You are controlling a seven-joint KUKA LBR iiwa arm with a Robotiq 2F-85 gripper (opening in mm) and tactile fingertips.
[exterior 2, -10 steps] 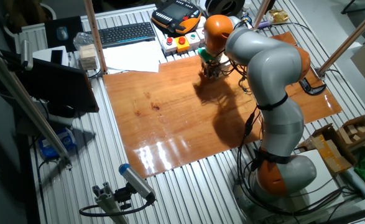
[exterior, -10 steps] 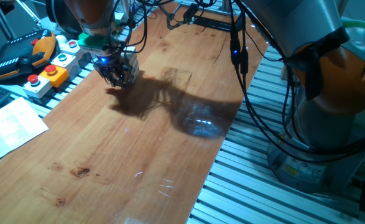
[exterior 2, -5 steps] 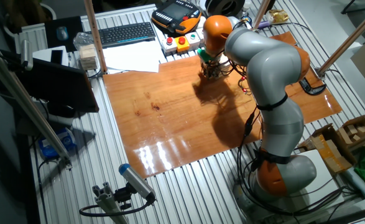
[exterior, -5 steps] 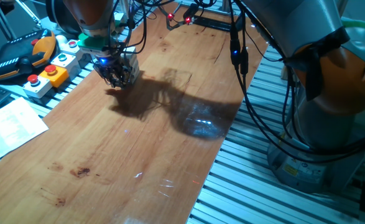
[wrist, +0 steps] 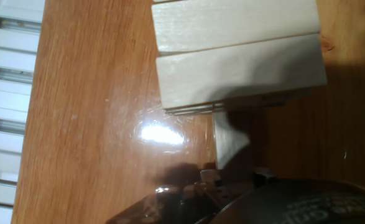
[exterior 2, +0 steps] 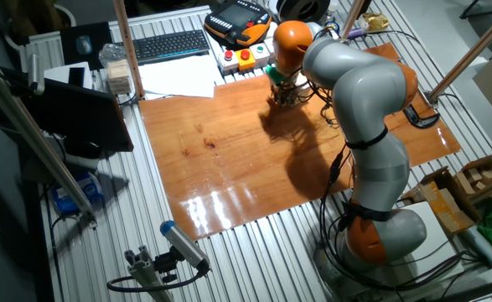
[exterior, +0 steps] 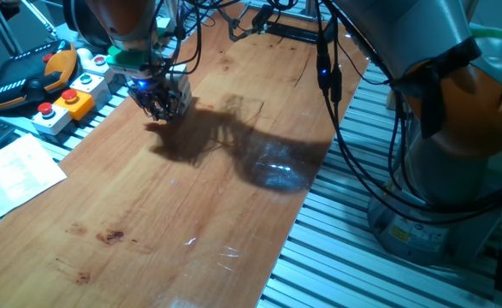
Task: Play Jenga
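Observation:
In the hand view the Jenga tower (wrist: 238,50) fills the top, with two pale blocks side by side on its top layer. A single pale block (wrist: 231,138) sticks out of the tower's near side and runs down to my gripper (wrist: 232,177), whose dark fingers close around its end in shadow. In one fixed view the gripper (exterior: 158,104) is low over the far left of the wooden table (exterior: 199,197) and hides the tower. In the other fixed view the gripper (exterior 2: 283,96) is at the table's far edge.
Grey button boxes (exterior: 67,103) and an orange-black teach pendant (exterior: 28,79) lie just left of the gripper. Paper sheets (exterior: 11,175) lie at the left edge. A keyboard (exterior 2: 170,44) and a separate stack of pale blocks (exterior 2: 120,77) sit off the table.

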